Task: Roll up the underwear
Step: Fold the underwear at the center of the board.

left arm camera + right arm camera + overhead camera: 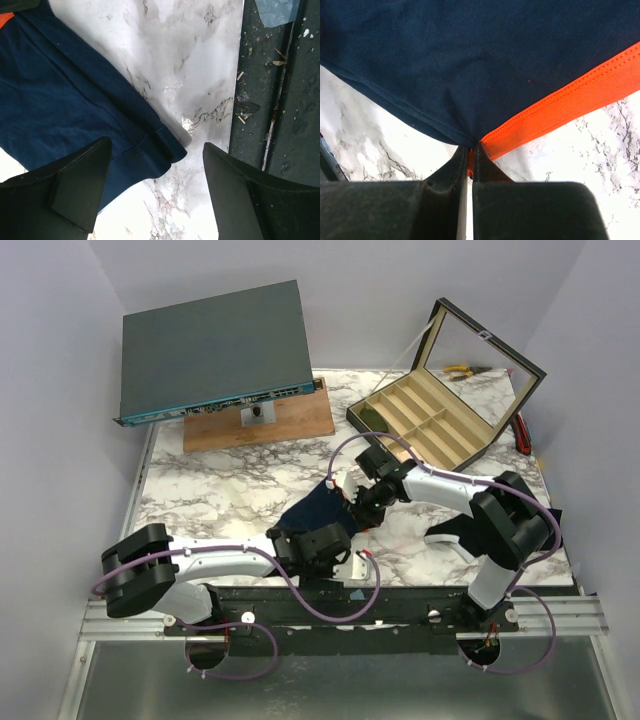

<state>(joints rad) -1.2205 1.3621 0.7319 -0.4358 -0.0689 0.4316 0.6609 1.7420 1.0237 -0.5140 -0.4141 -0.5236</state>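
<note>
Near the front edge of the marble desk, about midway along it, the left gripper points down with its jaws spread wide and gripping nothing. One finger is over a hemmed navy corner and the other is over bare marble beside it. The underwear lies just beyond, near the middle of the desk, mostly flat. At its far side the right gripper has its jaws pinched shut on the fabric edge, where navy cloth meets the orange trim. Toward the back edge sit a wooden board bearing a tilted dark panel, and at the back right corner an open compartment case.
</note>
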